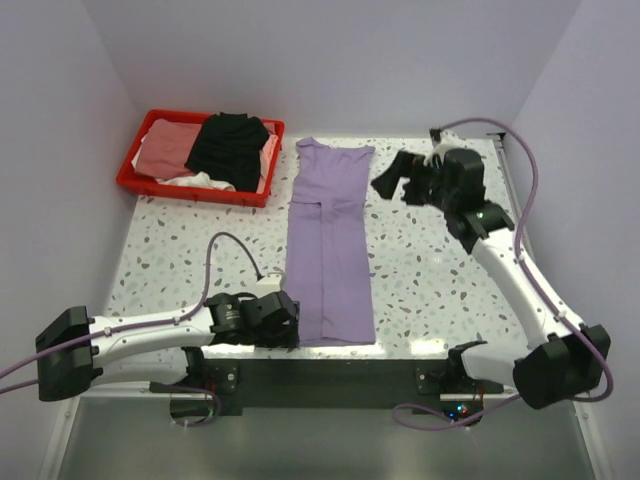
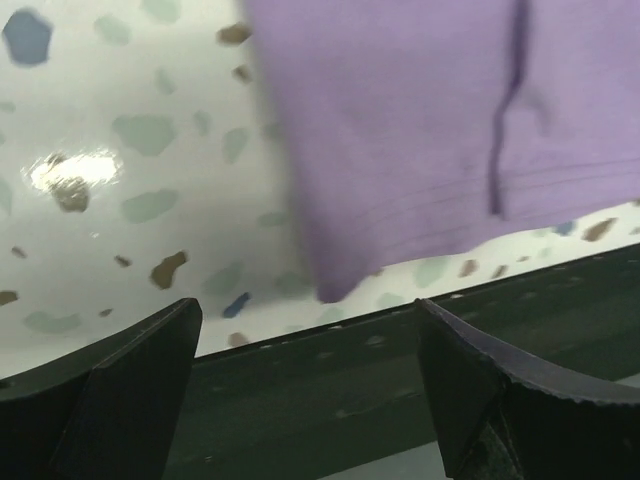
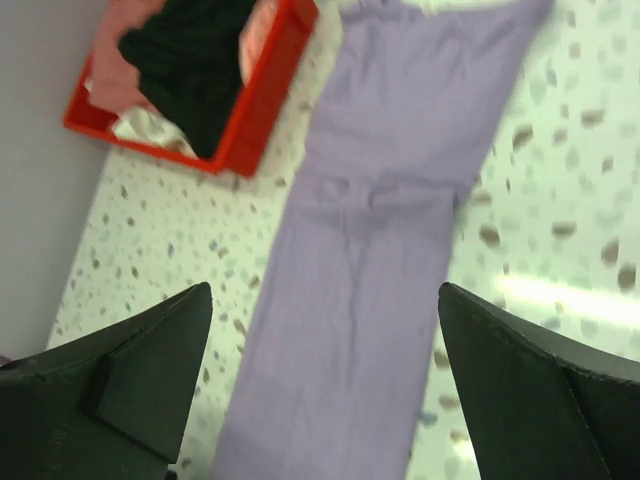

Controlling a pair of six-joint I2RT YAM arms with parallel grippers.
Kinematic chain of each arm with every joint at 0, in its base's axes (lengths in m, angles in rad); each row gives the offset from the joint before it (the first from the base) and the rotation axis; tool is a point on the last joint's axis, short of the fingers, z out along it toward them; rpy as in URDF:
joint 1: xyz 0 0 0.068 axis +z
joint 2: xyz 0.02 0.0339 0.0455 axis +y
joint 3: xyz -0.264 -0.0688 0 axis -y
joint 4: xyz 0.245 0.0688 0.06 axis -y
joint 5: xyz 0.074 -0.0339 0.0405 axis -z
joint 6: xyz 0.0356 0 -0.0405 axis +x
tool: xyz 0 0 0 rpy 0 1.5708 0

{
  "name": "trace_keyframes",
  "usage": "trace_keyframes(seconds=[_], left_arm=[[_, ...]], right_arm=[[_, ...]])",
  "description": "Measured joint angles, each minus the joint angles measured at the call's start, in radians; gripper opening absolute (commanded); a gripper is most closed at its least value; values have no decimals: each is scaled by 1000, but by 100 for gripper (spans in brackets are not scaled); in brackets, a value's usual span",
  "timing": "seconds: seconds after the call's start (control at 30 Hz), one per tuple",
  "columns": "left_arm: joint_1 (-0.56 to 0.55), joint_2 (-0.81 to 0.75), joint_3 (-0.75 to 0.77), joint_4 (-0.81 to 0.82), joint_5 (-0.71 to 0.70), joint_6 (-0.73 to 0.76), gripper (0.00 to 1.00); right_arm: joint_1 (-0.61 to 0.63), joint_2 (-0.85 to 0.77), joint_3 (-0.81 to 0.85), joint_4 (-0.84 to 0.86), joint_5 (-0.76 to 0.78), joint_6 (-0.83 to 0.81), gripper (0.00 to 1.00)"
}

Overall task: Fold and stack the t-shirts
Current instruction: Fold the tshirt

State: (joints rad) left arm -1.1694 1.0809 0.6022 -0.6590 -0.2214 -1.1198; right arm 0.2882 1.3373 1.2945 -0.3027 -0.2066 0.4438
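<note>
The purple t-shirt [image 1: 330, 250] runs near-to-far, its near corner just right of the left gripper [image 1: 284, 322], its far end near the right gripper [image 1: 398, 181], both spread wide.

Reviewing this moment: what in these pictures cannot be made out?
Top view: black shirt covers other shirts in the red tray; their number is hidden.
Left wrist view: lavender shirt is blurred, cut off by top and right edges.
Right wrist view: blurred; its hem runs off the bottom edge.
</note>
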Motion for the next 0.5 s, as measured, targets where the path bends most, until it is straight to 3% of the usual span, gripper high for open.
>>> trace_keyframes(seconds=[0.1,0.23,0.47,0.5], left_arm=[[16,-37,-81,-5,10,-23,79],[38,-46,-126,60,44,-23,61],[50,55,-120,167,87,-9,19],[50,66,-119,184,93,-6,4]], right_arm=[[21,-141,-270,11,33,47,99],[47,-142,-489,-57,60,85,99],[81,-177,-542,-150,95,95,99],[99,-189,-543,-159,103,94,98]])
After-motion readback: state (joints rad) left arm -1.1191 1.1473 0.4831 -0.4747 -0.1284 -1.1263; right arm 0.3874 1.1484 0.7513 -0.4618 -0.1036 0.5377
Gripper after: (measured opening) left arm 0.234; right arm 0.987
